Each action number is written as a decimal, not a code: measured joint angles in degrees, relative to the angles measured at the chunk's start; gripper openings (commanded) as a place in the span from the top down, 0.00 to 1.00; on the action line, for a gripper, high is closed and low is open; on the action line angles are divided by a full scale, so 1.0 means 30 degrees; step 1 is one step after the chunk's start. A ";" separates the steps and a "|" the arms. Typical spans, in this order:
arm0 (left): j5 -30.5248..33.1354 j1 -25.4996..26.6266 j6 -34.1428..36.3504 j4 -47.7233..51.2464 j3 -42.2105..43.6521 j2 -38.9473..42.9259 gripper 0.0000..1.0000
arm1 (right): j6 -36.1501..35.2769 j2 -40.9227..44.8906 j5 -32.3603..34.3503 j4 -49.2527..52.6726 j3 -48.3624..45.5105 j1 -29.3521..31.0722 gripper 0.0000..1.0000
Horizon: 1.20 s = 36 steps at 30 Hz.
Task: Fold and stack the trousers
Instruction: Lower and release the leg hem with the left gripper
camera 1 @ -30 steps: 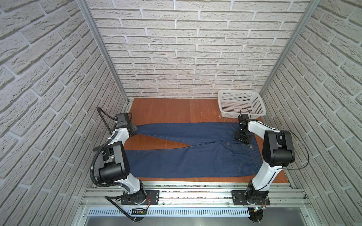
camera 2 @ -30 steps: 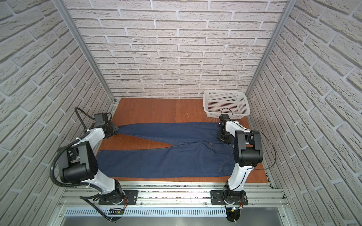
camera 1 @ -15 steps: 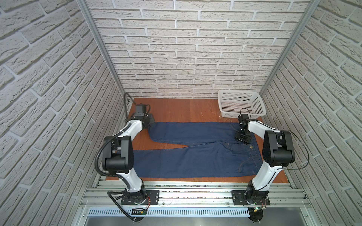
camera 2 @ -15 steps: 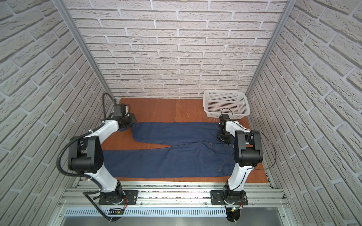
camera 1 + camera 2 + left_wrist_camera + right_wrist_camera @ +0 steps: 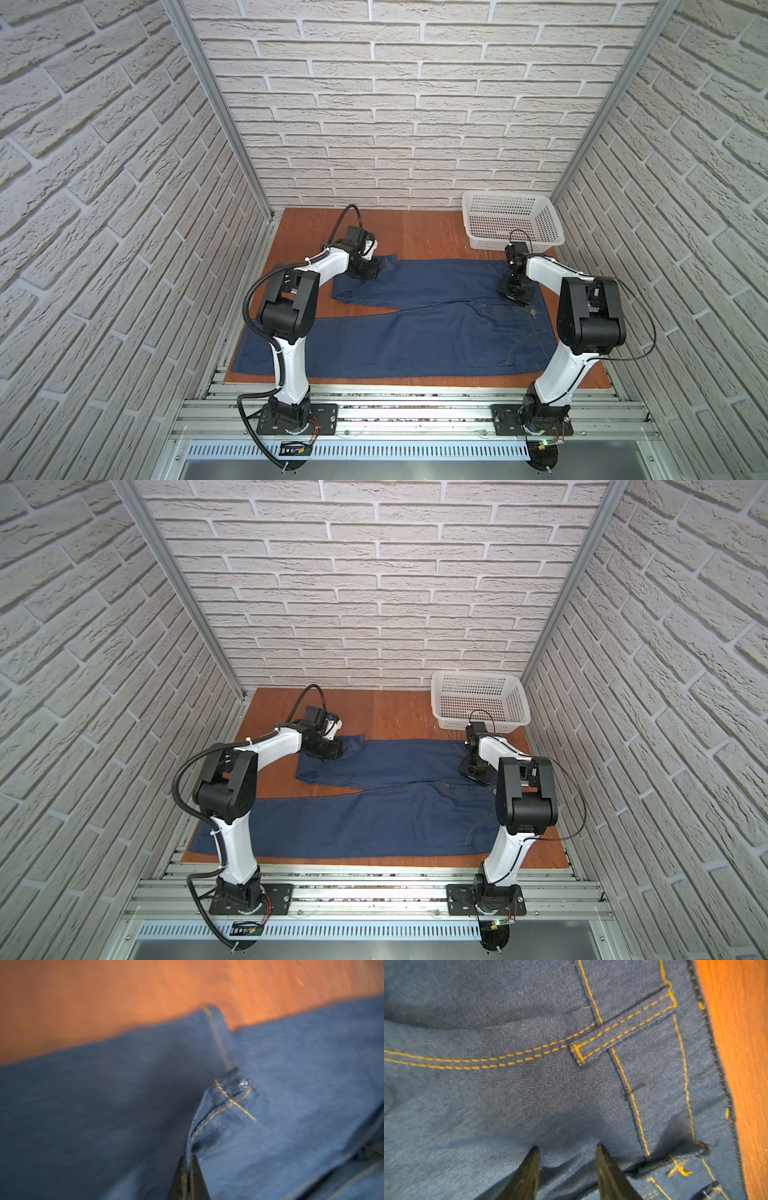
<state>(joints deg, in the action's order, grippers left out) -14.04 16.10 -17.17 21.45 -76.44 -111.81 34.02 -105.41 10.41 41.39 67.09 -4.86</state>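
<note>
The worktop (image 5: 432, 232) is a bare reddish-brown wooden board. A white perforated basket (image 5: 513, 224) stands on its far corner. The trousers (image 5: 415, 340), dark blue denim, lie spread just in front of the basket, waistband at the basket's end and legs running away from it. The leg nearer the basket has its end turned back toward the basket. The other leg lies flat at full length, reaching the board's edge farthest from the basket.

The trousers (image 5: 529, 1095) are noted as woven denim cloth, matt and finely grained, with tan thread stitching; the table (image 5: 415, 232) is seen as reddish wood, smooth with a slight sheen; the basket (image 5: 486, 241) is recorded as white perforated plastic; the walls (image 5: 415, 104) are found rough and matt, brick-textured.
</note>
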 measured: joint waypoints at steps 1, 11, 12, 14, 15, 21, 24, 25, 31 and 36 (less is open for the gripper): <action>0.0481 -0.0721 -0.0240 -0.0226 0.0583 0.0525 1.00 | 0.0007 0.0000 -0.0007 0.0000 0.0000 0.0000 0.54; 0.7723 -0.7373 -0.3417 -0.2637 0.6076 0.7431 0.92 | -0.0029 0.0000 -0.0036 0.0000 0.0000 0.0000 0.54; 0.8466 -0.7512 -0.3723 -0.2681 0.6397 0.7555 0.92 | -0.0044 0.0000 -0.0036 0.0000 0.0000 0.0000 0.53; 0.9566 -0.7861 -0.4204 -0.2586 0.6827 0.7380 0.85 | -0.0051 0.0000 -0.0036 0.0000 0.0000 -0.0007 0.53; 0.9967 -0.8058 -0.4415 -0.2492 0.6994 0.7155 0.75 | -0.0058 0.0000 -0.0036 0.0000 0.0000 -0.0007 0.54; 1.1096 -0.9632 -0.5530 -0.1406 0.7220 0.6331 0.38 | -0.0058 0.0051 -0.0080 0.0051 -0.0015 -0.0007 0.53; 1.1344 -0.9697 -0.5807 -0.0991 0.7220 0.6870 0.31 | -0.0080 0.0153 -0.0277 0.0306 -0.0029 0.0000 0.54; 1.1409 -0.9697 -0.5872 -0.0780 0.7220 0.7257 0.30 | -0.0087 0.0240 -0.0364 0.0415 -0.0058 0.0000 0.54; 1.1067 -0.9289 -0.6003 -0.0430 0.7089 1.0943 0.31 | -0.0124 0.1297 -0.0911 0.1282 -0.0051 0.0153 0.54; 0.8837 -0.7810 -0.6018 -0.0933 0.5887 0.9763 0.37 | -0.0073 0.1464 -0.1829 0.1392 0.0364 0.0685 0.54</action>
<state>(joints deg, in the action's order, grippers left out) 12.47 -7.33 -35.22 18.65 -58.78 -82.52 33.80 -101.01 4.93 45.56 68.18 -2.81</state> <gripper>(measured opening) 0.650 0.462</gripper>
